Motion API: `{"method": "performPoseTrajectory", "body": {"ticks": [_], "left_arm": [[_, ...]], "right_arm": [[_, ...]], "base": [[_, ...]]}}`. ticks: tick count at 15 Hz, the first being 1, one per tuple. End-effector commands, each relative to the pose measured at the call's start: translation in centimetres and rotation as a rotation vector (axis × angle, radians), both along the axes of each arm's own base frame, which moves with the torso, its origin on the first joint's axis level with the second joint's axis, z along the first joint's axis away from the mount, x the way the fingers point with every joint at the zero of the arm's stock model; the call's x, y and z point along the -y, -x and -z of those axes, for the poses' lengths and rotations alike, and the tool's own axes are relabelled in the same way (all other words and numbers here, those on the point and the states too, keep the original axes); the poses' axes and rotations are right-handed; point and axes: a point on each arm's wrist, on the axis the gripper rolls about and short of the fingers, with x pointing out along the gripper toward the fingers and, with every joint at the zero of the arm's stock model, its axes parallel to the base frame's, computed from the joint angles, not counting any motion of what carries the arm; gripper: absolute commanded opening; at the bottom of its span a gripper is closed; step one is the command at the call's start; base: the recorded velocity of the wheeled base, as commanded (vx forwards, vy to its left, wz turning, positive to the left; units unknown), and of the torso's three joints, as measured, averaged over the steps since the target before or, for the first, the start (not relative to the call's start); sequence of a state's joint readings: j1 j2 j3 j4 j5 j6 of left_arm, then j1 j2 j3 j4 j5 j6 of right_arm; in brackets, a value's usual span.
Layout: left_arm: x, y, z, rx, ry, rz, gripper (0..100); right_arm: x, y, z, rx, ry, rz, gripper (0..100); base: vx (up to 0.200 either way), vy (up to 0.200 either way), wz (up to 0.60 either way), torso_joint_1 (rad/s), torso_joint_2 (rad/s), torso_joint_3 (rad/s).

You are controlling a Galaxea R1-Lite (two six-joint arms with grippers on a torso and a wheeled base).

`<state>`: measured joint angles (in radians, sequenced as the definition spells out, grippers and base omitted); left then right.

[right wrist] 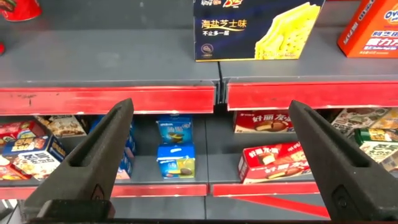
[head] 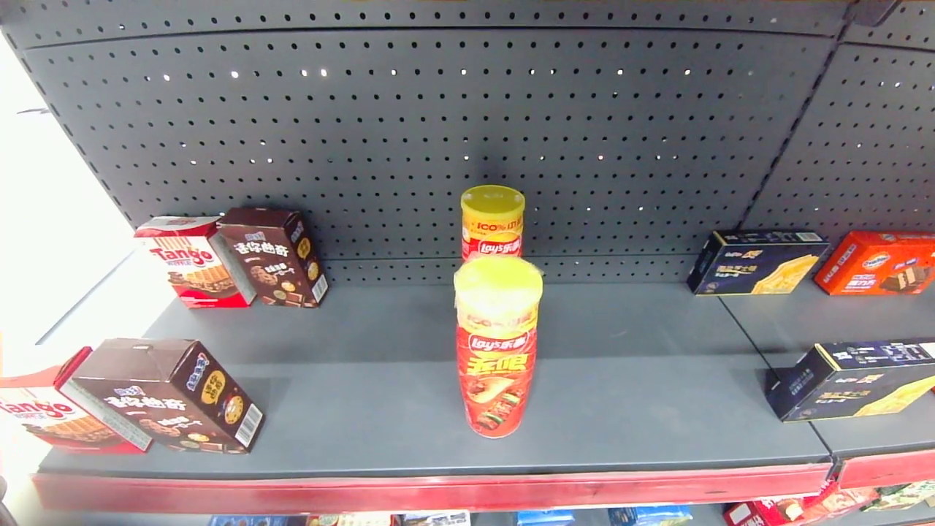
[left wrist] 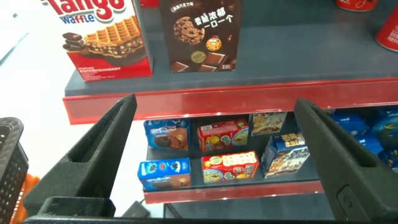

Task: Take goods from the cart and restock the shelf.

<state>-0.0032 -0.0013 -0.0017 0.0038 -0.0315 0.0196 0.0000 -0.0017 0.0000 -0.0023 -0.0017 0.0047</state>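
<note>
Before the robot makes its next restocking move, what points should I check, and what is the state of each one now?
1. Left gripper open and empty: ok.
2. Right gripper open and empty: ok.
3. Front can upright: ok.
4. Back can upright: ok.
5. Bare shelf space on both sides of the cans: ok.
6. Goods in the cart within reach: cannot tell.

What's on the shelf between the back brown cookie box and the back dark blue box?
The rear chips can, upright, with bare shelf on both sides of it; the head view shows this.
</note>
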Motion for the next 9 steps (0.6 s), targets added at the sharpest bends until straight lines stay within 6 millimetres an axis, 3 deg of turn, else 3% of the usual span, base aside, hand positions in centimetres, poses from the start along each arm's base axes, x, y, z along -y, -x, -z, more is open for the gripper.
{"method": "performPoseTrajectory", "body": {"ticks": [1,9], "left_arm": [[0.0,-0.01,-0.01,-0.001,0.0,0.001,100],[0.0,-0.01,-0.01,-0.001,0.0,0.001,100]], "right_arm": [[0.0,-0.01,-0.01,-0.001,0.0,0.0,100],[0.0,-0.01,-0.01,-0.001,0.002,0.0,100]], "base": [[0.0,0.0,0.0,0.0,0.0,0.0],[0.0,0.0,0.0,0.0,0.0,0.0]]}}
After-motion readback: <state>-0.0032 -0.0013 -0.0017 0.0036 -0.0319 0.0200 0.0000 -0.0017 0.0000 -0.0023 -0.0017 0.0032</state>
